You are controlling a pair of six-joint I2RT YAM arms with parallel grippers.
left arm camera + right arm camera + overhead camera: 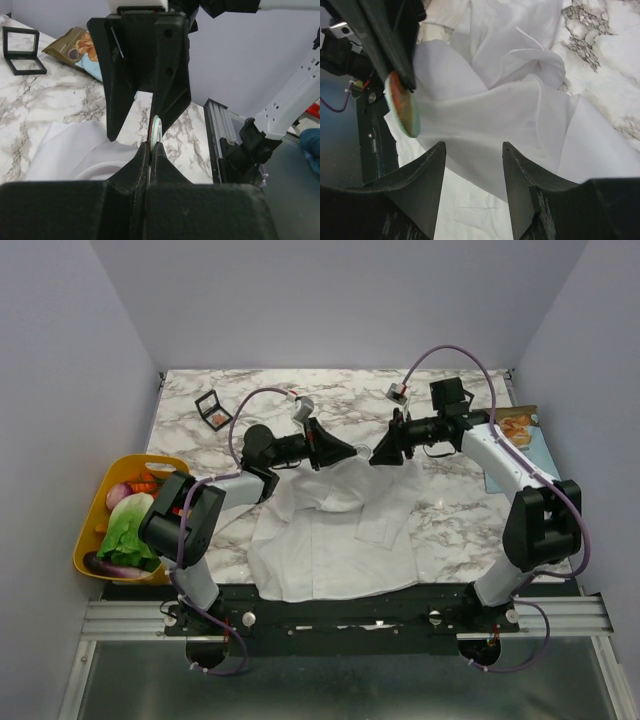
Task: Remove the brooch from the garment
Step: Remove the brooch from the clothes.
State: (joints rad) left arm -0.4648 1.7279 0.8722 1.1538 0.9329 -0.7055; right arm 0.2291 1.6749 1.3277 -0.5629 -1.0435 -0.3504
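Note:
The white garment lies spread on the marble table, and all of it is below the grippers. My left gripper is shut on the brooch, seen edge-on and sticking up past its tips. In the right wrist view the green and orange-red brooch hangs from the left gripper's black fingers, with the fabric well below it. My right gripper is open, close to the brooch and holding nothing. In the top view the left gripper and right gripper meet tip to tip above the collar.
An open black makeup palette lies at the back left. A snack bag sits at the right edge. A yellow basket of vegetables stands beside the table on the left. The palette and bag also show in the left wrist view.

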